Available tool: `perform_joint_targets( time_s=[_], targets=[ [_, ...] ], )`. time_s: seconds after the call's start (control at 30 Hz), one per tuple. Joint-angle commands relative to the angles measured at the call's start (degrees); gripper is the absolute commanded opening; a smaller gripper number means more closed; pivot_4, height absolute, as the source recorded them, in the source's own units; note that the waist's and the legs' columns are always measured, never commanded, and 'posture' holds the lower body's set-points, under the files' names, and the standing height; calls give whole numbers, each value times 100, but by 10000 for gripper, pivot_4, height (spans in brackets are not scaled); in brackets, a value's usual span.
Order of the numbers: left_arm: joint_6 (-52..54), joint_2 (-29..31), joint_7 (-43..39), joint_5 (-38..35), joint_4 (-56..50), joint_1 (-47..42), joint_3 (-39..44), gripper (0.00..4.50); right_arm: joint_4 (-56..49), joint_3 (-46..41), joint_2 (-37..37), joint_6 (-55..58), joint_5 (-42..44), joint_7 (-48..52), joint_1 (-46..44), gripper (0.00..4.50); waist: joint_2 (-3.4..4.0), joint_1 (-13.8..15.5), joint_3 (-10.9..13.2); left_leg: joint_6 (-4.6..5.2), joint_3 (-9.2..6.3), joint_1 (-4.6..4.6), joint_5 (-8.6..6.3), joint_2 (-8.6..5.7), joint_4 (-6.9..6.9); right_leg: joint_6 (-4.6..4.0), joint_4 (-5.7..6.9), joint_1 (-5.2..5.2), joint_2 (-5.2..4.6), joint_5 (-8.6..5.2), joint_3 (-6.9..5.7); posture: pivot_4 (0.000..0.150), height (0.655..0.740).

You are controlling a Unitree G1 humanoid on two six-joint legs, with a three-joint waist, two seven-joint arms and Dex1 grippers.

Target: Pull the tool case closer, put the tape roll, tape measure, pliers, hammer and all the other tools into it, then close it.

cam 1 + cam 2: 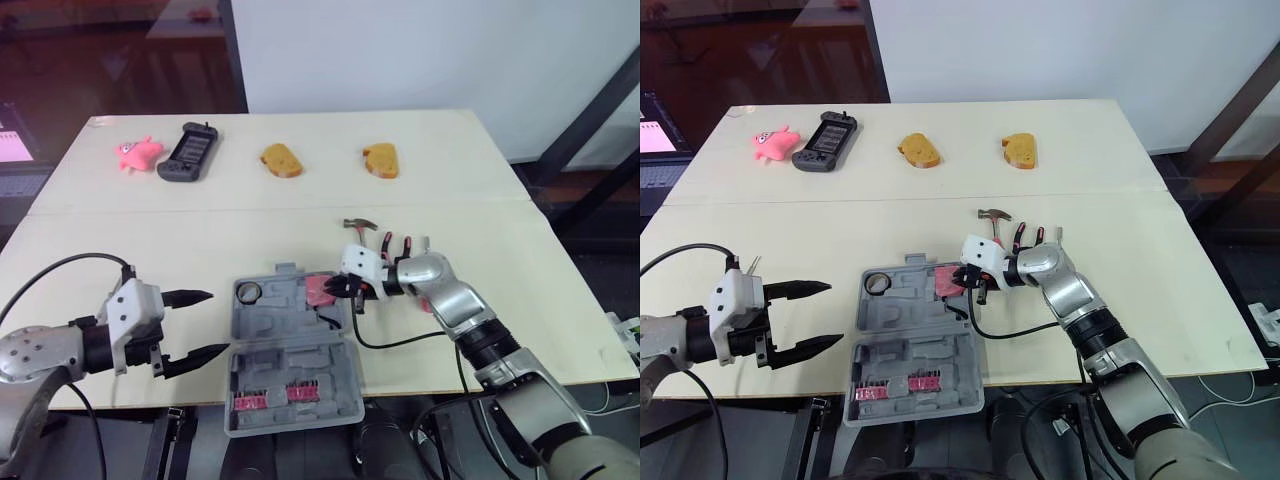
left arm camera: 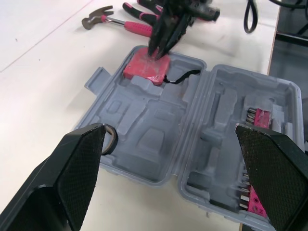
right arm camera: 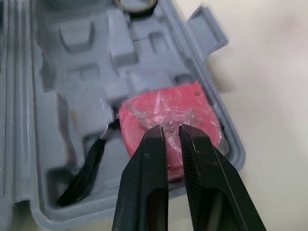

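Grey plastic tool case [image 1: 285, 320] lies open on the table [image 1: 300, 180], just beside the left claw [image 1: 215, 323]. That claw's two fingers are spread wide apart with nothing between them. The right claw [image 3: 172, 129] is over a far corner pocket of the case, fingers pinched nearly together with only a sliver of gap. Its tips are down on top of the pink tape measure [image 3: 166, 110], which sits in that pocket right under them. A black strap [image 3: 91, 163] trails off the tape measure into the next pocket. The tape roll [image 1: 248, 292] is in the other far corner, between the two claws. The hammer [image 1: 360, 225] and pliers [image 1: 395, 245] lie on the table just behind the right claw, outside the case.
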Motion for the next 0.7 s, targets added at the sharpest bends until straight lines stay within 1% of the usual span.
perform_joint_targets(
  time_s=[0.03, 0.1, 0.17, 0.3, 0.43, 0.53, 0.6, 0.7],
  targets=[
    [-29, 92, -40, -57, -39, -32, 129, 45000, 533, 115, 0, 25, -227, -44, 157, 5620, -3, -1, -2, 0, 0, 14, 0, 0, -2, -1, -1, 14, 0, -1, 0, 1500, 7238],
    [-30, 96, -45, -58, -37, -26, 139, 45000, 557, 101, 4, 16, -212, -21, 156, 5620, -3, 0, -4, 0, 0, 37, 0, 0, -6, -2, -6, 40, 0, -3, -1, 1500, 7238],
    [-30, 101, -46, -56, -29, -34, 133, 45000, 570, 79, 3, -43, -210, -14, 148, 5620, -3, 1, -4, 0, 0, 39, 0, 0, -5, -2, -7, 44, 0, -3, -1, 1500, 7238],
    [-46, 103, -68, -66, 39, -64, 136, 45000, 155, -396, 77, -21, 361, 132, 168, 5620, -1, 7, -3, 0, 0, 38, 0, 0, -5, -2, -7, 44, 0, -3, -1, 1500, 7238],
    [60, 79, -44, -173, 144, -118, 192, 45000, -253, -733, 8, 231, 686, 162, 152, 5620, 1, 1, -1, 0, 0, 30, 0, 0, -5, -1, -7, 35, 0, -2, 0, 1500, 7238],
    [307, 3, 36, -503, 427, -274, 401, 45000, -1065, -1175, -331, 697, 1120, 289, 288, 13645, 10, 16, 7, 0, 0, 21, 0, 0, -5, 0, -5, 26, 0, -2, 0, 1500, 7238],
    [254, -13, 35, -498, 604, -284, 502, 45000, -1480, -1304, -563, 913, 1252, 355, 449, 23978, 8, 16, 6, 0, 0, 20, 0, 0, -5, 1, -6, 23, 0, -1, 0, 1500, 7238],
    [-115, -129, -7, -368, 1069, -208, 747, 45000, -2040, -1671, -1009, 1138, 1444, 329, 822, 38344, 8, 17, 6, 0, 0, 21, -1, 0, -8, 1, -7, 23, 0, -2, 0, 1500, 7238]
  ],
)
